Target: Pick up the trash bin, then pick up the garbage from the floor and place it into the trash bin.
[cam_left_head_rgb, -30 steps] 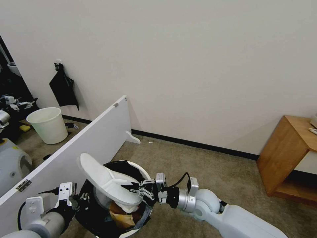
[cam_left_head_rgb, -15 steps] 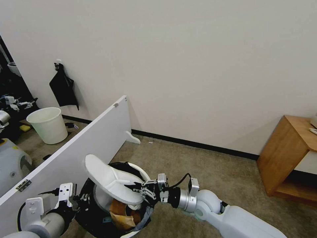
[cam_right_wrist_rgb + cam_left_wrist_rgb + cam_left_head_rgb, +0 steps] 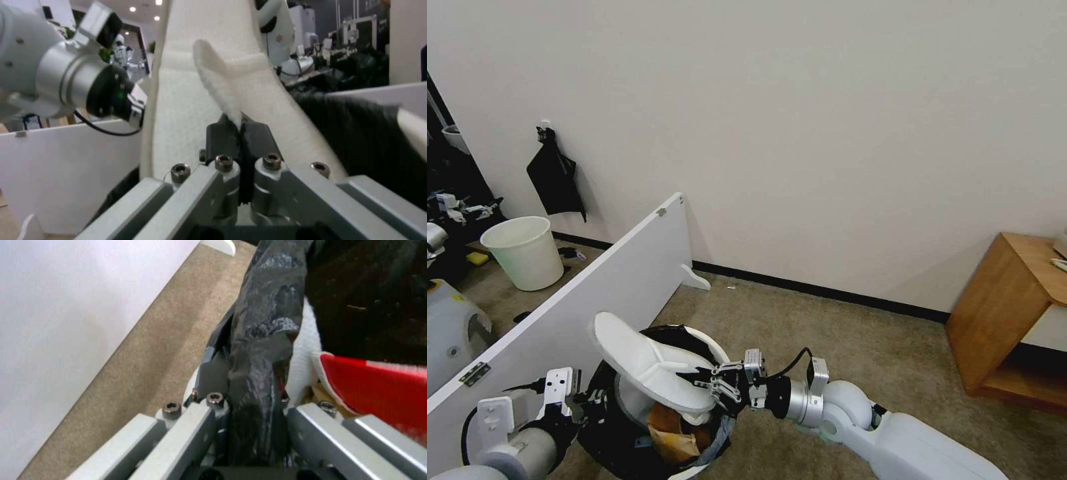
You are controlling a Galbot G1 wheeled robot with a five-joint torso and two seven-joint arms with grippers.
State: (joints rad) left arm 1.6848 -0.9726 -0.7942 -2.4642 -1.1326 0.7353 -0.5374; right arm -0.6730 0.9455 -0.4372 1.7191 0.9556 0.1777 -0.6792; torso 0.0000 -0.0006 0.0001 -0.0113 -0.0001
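Claws grip at both sides of the round white plastic trash bin lined with crinkled black bag [image 3: 627, 427]. The left claw [image 3: 584, 405] is clamped on the bin's bag-covered rim, holding it above the beige carpet floor [image 3: 827, 320]. The right claw [image 3: 697, 380], arm reaching in level from the right, pinches the strap of a flat white slipper [image 3: 647, 363], tilted over the bin's mouth above a crumpled brown paper bag [image 3: 670, 433]. A low white partition panel [image 3: 594, 287] stands beside, a wooden cabinet [image 3: 1007, 313] and plain white bucket [image 3: 524, 250] farther off. No readable writing.

Right arm [image 3: 894, 437]: white shell, silver wrist, looped black cable. Fingers [image 3: 238, 133] black, on grey brackets with hex screws [image 3: 224, 162]. Left arm [image 3: 507, 447] grey-silver.
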